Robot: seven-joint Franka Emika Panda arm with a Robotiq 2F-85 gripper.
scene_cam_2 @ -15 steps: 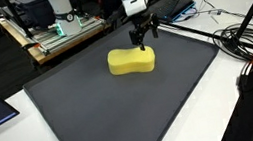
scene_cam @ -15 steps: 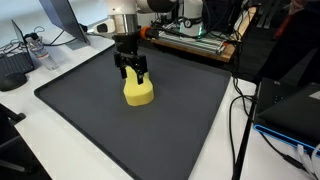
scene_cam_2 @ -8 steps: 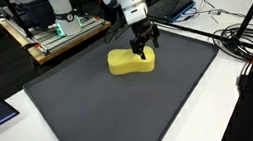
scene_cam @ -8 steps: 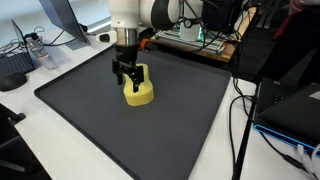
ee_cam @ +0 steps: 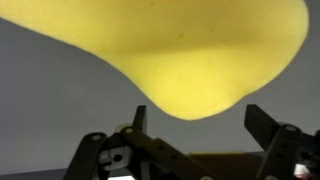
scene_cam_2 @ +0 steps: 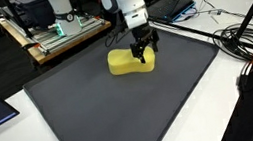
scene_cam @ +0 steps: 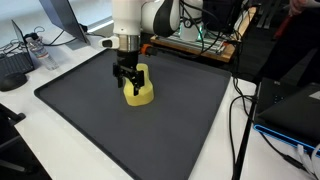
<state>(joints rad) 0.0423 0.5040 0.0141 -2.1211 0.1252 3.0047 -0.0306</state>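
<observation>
Dark mat (scene_cam_2: pixel 103 114) on the white desk (scene_cam_2: pixel 215 118); yellow sponge (scene_cam_2: pixel 125 61) lies flat toward the mat's far side, long axis running left-right in an exterior view. The claw (scene_cam_2: pixel 146 59) is down over the sponge's right-hand end, arm coming in from above. Wrist view: the sponge's rounded end sits between the fingers (ee_cam: pixel 262 125), jaws spread, one each side more along the sponge's length than across it, gap showing on both, nothing pinched. Cable bundle (scene_cam_2: pixel 249 42) is off right, well apart
</observation>
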